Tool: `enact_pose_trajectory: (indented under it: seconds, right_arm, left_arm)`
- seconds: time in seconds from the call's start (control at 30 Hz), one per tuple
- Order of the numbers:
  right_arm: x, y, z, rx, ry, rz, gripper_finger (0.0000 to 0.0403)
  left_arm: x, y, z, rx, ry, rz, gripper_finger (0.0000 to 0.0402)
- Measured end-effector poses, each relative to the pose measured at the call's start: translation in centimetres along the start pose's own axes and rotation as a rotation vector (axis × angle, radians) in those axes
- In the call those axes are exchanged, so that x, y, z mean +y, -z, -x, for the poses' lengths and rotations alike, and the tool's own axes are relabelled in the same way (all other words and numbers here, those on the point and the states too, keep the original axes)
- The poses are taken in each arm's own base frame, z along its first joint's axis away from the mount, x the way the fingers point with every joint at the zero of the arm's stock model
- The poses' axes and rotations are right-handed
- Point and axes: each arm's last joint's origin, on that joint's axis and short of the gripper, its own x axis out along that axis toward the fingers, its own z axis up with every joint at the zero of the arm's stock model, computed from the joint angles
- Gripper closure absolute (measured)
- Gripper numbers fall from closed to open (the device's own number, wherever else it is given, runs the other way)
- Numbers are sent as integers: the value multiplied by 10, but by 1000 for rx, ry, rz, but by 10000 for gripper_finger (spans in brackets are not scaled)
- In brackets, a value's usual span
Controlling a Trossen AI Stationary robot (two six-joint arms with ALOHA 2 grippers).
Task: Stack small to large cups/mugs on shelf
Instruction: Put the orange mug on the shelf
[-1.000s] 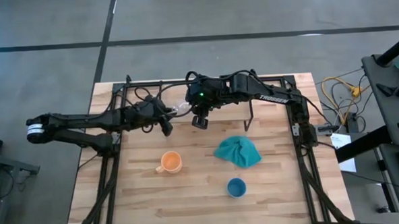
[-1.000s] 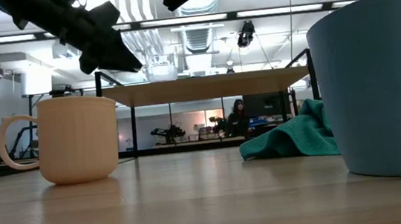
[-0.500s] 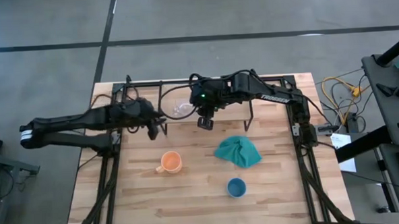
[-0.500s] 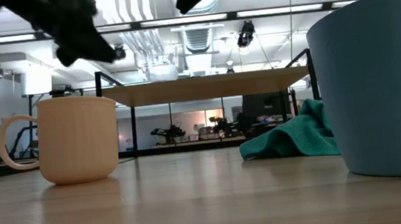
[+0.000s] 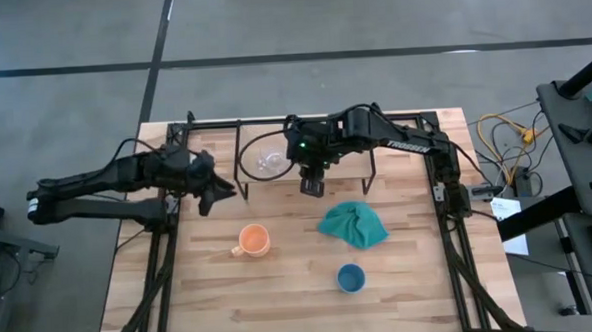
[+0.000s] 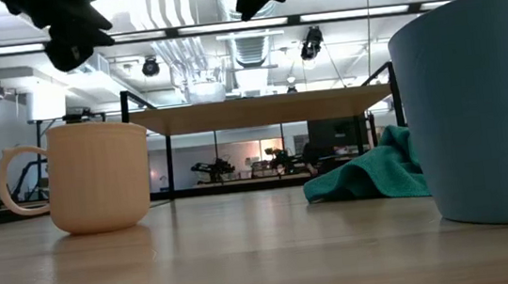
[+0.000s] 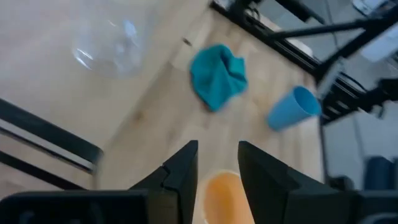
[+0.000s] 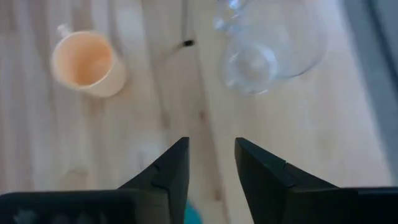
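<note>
Three vessels to stack, none nested yet. Clear glass cup [image 5: 269, 161] sits on the shelf [image 5: 346, 154] at upper centre of the high view; orange mug [image 5: 253, 239] stands on the tabletop [image 5: 411, 281] below-left of centre w/ handle pointing left, blue cup [image 5: 350, 278] further down, right of centre. Left gripper [image 5: 217, 194] hovers just off the shelf's left end, fingers parted w/ nothing between them; mug lies down and slightly right of it in the high view, and shows right between the fingers in the left wrist view, so I judge left arm is the one for the mug. Right gripper [image 5: 311, 184] hangs at the shelf's lower edge, also spread and empty, near the glass. Teal cloth [image 5: 353, 225] lies btwn right gripper and blue cup, right of the mug; not in left arm's path. Shelf legs and black frame rails crowd the left side, so I'd watch clearance there.
</note>
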Motion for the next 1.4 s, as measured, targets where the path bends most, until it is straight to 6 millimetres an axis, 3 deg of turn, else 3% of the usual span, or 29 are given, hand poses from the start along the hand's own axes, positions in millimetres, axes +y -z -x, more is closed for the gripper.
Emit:
enact_pose_trajectory:
  seconds: [0.33, 0.5, 0.67, 0.97, 1.23, 1.4]
  right_arm:
    - [14, 19, 2, 192, -47, -61, 232]
    - [38, 21, 5, 196, -136, -20, 240]
    - [63, 26, 10, 201, -153, 17, 253]
    - [96, 38, 32, 178, -147, -91, 275]
    - [123, 49, 42, 168, -141, -101, 277]
    - [142, 55, 30, 223, -139, -98, 277]
  left_arm:
    - [-7, 5, -23, 171, 113, -13, 301]
    - [-15, 7, -26, 208, 161, -62, 301]
    - [-26, 3, -16, 178, 209, -107, 301]
    - [-42, -2, 4, 90, 225, -135, 301]
    - [-51, 7, -9, 149, 207, -149, 301]
    - [-57, 12, -20, 194, 210, -173, 301]
